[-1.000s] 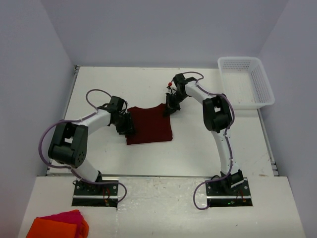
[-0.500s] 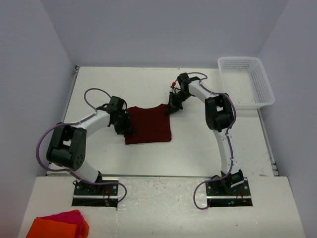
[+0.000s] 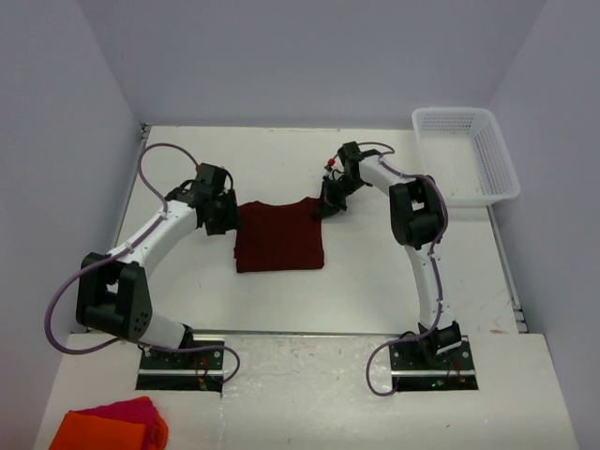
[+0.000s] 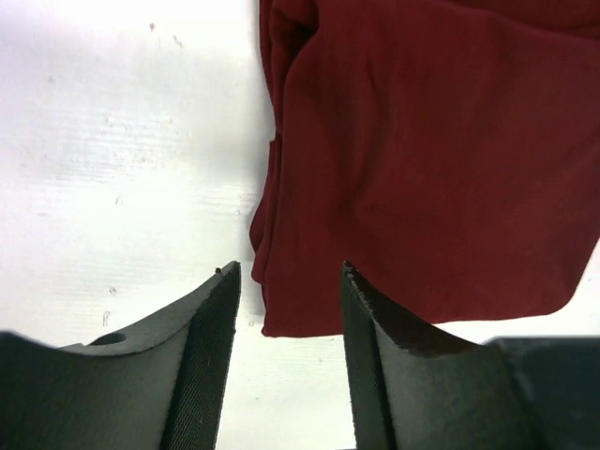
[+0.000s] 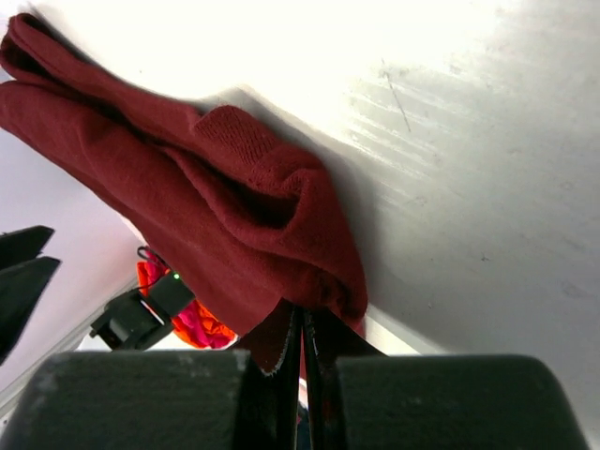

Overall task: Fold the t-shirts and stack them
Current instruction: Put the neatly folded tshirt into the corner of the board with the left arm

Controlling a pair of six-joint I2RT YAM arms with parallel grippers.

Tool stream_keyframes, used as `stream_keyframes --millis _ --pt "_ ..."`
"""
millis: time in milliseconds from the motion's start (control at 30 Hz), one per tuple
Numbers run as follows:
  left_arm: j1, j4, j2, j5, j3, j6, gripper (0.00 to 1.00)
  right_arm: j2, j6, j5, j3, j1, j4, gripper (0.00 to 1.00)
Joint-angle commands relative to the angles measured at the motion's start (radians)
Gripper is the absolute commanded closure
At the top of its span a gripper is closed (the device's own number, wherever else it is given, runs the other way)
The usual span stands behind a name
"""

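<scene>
One dark maroon t-shirt (image 3: 279,236) lies folded into a rough rectangle in the middle of the white table (image 3: 375,272). My left gripper (image 3: 227,221) is open and empty just off the shirt's left edge. In the left wrist view (image 4: 286,281) a corner of the shirt (image 4: 431,159) shows between the spread fingers (image 4: 211,356). My right gripper (image 3: 324,207) is shut on the shirt's far right corner. In the right wrist view (image 5: 302,323) the jaws pinch a bunched fold of the shirt (image 5: 187,178).
A white plastic basket (image 3: 469,155) stands at the table's far right corner. Bright orange and pink cloths (image 3: 112,424) lie on the near shelf at the lower left, also glimpsed in the right wrist view (image 5: 192,323). Grey walls close the table in.
My left gripper has let go of the shirt's left edge and lifted back a little. The shirt has barely shifted. The right gripper has kept its grip, barely moving.
</scene>
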Motion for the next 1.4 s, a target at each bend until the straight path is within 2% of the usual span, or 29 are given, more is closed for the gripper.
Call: stream_keyframes --millis 0,33,167,300,533,1033,1367 --pt "0.024 -0.007 0.004 0.024 0.047 0.04 0.51 -0.077 -0.012 0.038 -0.067 -0.002 0.067 1.0" --pt "0.032 0.008 0.009 0.053 0.048 0.054 0.41 -0.122 -0.017 0.046 -0.09 0.0 0.086 1.0" --pt "0.087 0.056 0.021 0.18 0.033 0.086 0.3 -0.287 -0.034 0.037 -0.268 0.013 0.213 1.0" --pt "0.185 0.087 0.067 0.326 0.019 0.114 0.29 -0.418 -0.069 0.067 -0.359 0.04 0.241 1.0" --pt "0.196 0.16 0.195 0.467 0.002 0.126 0.29 -0.432 -0.101 0.095 -0.372 0.105 0.2 1.0" --pt "0.217 0.177 0.299 0.429 -0.005 0.176 0.27 -0.386 -0.009 0.153 -0.538 0.148 0.282 1.0" --pt "0.274 0.22 0.33 0.543 -0.024 0.189 0.29 -0.371 0.002 0.15 -0.544 0.15 0.285 1.0"
